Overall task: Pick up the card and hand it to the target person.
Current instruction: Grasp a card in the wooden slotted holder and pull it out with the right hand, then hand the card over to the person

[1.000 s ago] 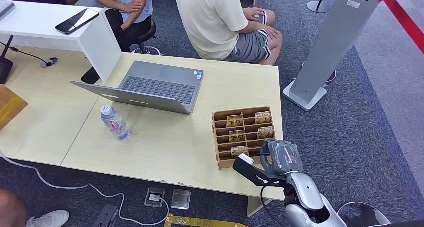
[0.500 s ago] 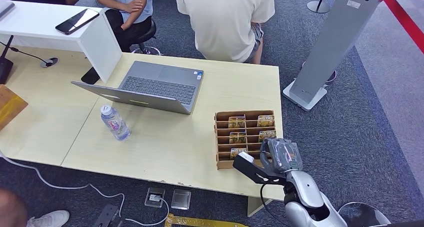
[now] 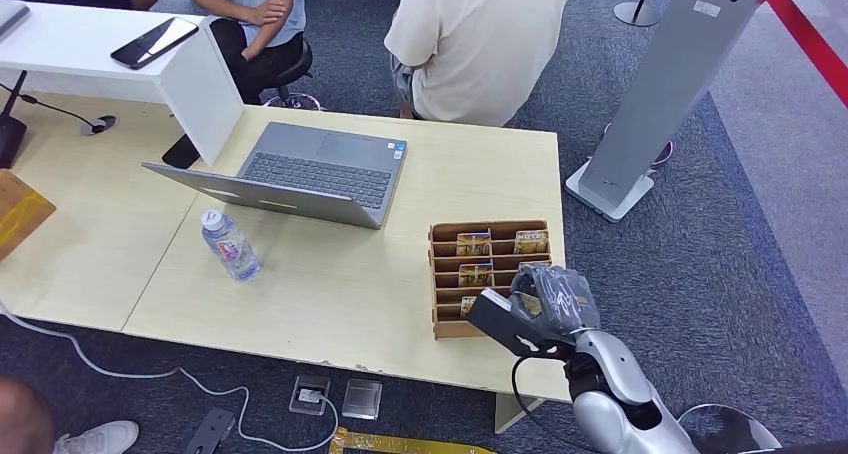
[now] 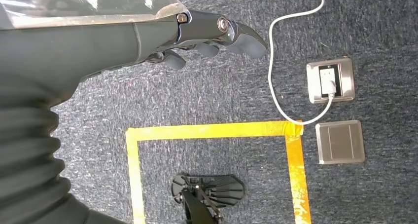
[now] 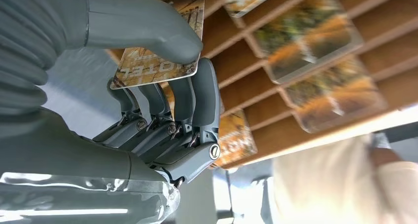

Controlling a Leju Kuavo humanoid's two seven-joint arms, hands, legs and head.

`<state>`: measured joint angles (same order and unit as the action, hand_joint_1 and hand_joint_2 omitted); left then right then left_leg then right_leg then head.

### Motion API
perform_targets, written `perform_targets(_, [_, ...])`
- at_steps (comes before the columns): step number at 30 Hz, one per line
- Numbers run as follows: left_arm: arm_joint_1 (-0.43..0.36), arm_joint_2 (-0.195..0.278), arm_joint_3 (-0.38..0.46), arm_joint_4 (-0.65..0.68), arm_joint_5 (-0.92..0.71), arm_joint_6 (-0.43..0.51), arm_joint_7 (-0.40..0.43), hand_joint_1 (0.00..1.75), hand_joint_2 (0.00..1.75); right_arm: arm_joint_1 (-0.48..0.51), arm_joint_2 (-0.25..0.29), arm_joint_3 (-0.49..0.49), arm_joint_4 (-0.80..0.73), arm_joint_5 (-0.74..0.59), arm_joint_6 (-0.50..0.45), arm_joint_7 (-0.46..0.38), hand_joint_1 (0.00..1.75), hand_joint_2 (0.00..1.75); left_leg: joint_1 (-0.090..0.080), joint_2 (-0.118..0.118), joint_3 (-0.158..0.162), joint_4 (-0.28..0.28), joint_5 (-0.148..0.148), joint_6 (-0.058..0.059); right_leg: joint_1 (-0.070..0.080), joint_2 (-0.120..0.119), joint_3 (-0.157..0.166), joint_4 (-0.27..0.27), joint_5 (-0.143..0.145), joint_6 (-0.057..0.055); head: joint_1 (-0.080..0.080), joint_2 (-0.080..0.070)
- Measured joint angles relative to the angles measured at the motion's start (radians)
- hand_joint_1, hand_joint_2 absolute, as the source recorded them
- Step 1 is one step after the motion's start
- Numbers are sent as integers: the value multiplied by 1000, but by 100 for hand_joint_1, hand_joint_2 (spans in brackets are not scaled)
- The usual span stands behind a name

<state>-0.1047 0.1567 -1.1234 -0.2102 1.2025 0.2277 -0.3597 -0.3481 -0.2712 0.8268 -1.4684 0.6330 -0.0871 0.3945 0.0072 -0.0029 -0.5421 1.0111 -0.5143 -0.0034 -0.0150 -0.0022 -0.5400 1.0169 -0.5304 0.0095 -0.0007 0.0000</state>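
A wooden card rack (image 3: 440, 274) stands at the table's near right corner, with printed cards (image 3: 472, 244) upright in its slots. My right hand (image 3: 545, 304) sits over the rack's front rows. In the right wrist view this right hand (image 5: 167, 91) pinches one card (image 5: 157, 61) between the thumb on its face and the fingers (image 5: 197, 100) behind it, just off the slots. More cards (image 5: 315, 41) fill the slots beyond. A person in a cream shirt (image 3: 490, 44) sits at the table's far side, back turned. My left hand (image 4: 197, 36) hangs over the carpet, holding nothing.
An open laptop (image 3: 300, 174) and a water bottle (image 3: 230, 246) stand left of the rack. A grey kiosk stand (image 3: 660, 94) rises on the carpet to the right. A second person (image 3: 250, 14) sits at the back left by a white counter with a phone (image 3: 155, 42).
My right hand has moved forward onto the rack's front rows and closed on a card. The person in the cream shirt has turned and shifted to the right.
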Motion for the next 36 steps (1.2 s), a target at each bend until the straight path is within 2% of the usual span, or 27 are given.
perform_targets(4, [0,1,0,0,0,0,0,0,175,-29,-13,0,-29,-105,-3,-30,147,175,0,0,0,0,0,0,0,0,0,0,0,0,0,0])
perform_targets(10, [0,2,0,0,6,0,0,0,175,-77,-33,-1,-83,-187,-12,-59,147,175,0,0,0,0,0,0,0,0,0,0,0,0,0,0])
perform_targets(22, [0,2,0,0,11,0,-1,0,175,-163,-42,15,-147,-211,-11,-101,147,175,0,0,0,0,0,0,0,0,0,0,0,0,0,0])
perform_targets(27, [0,1,0,0,9,0,-2,0,175,-188,-23,36,-138,-132,-76,-140,147,175,0,0,-1,0,0,0,0,0,0,0,0,0,0,0])
perform_targets(33, [-1,-3,0,0,-7,0,-8,0,175,-246,20,59,-67,100,-249,-187,147,175,0,0,-1,0,0,0,0,0,0,0,0,0,0,0])
perform_targets(36, [-3,-7,0,0,-13,0,-8,0,175,-264,41,68,-18,137,-324,-222,147,175,0,0,-1,0,0,0,0,0,0,0,0,0,0,0])
